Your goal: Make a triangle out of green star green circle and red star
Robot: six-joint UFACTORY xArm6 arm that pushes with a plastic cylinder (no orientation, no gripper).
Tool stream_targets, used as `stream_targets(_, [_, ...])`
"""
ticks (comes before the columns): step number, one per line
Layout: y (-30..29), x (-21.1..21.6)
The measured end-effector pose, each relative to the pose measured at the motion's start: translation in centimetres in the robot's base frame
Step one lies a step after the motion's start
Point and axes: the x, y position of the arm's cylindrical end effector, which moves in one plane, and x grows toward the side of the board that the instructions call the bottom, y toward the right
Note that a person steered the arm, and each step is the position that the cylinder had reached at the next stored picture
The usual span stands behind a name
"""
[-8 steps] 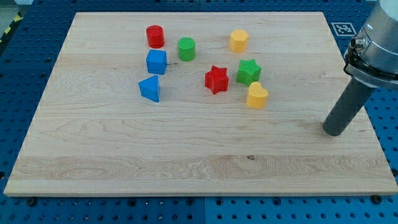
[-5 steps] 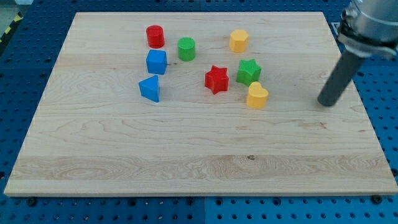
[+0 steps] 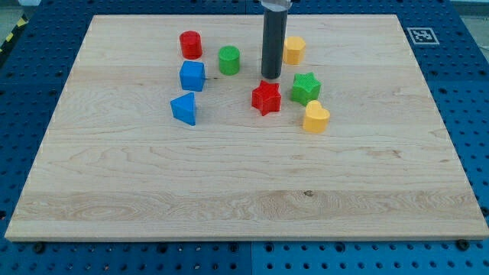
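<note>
The red star [image 3: 266, 98] lies near the board's middle top. The green star [image 3: 306, 88] sits just to its right. The green circle [image 3: 229, 59] stands up and to the left of the red star. My tip [image 3: 270, 77] rests on the board just above the red star, between the green circle and the green star, touching none of them as far as I can tell.
A yellow hexagon [image 3: 294, 50] sits right behind the rod. A yellow heart [image 3: 315, 118] lies below the green star. A red cylinder [image 3: 191, 44], a blue cube [image 3: 192, 76] and a blue triangle [image 3: 184, 108] stand at the left. The wooden board [image 3: 229, 191] fills the view.
The rod has swept from the board's right edge up and leftwards to just above the red star. No block has moved.
</note>
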Motion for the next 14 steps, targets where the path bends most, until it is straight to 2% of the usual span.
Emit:
stream_targets(1, [-0.8, 1.9])
stream_targets(2, [-5.4, 2.1])
stream_targets(3, [-5.8, 2.0])
stream_targets(7, [-7.2, -2.2])
stream_targets(9, [-3.1, -0.7])
stream_targets(11, [10.0, -0.6])
stream_targets(12, [13.8, 3.2])
stream_targets(13, [11.7, 8.1])
stream_targets(14, [11.5, 8.4])
